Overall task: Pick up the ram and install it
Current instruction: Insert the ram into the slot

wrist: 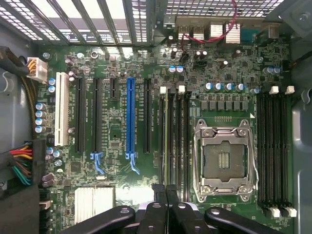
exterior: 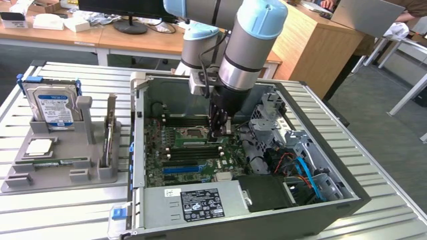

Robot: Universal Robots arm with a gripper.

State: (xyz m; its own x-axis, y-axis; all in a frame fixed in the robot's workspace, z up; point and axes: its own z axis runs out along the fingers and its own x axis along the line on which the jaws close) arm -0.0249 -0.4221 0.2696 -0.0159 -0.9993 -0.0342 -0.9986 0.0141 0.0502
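My gripper (exterior: 220, 133) reaches down into the open computer case (exterior: 347, 192), over the motherboard beside the CPU socket (exterior: 192, 133). Its black fingers (wrist: 157, 194) are pressed together and shut in the wrist view, with the end of the ram between them. They sit at the end of a row of black memory slots. Above the first of these slots a thin pale-green edge runs the slot's length; this appears to be the ram (wrist: 165, 141), held edge-on.
A grey holder (exterior: 67, 172) on the exterior view's left carries an upright hard drive (exterior: 53, 107), an upright card (exterior: 110, 131) and a narrow green strip (exterior: 57, 162). Inside the case are the power supply (exterior: 193, 202), cables, a blue slot (wrist: 130, 117) and the CPU socket (wrist: 225, 161).
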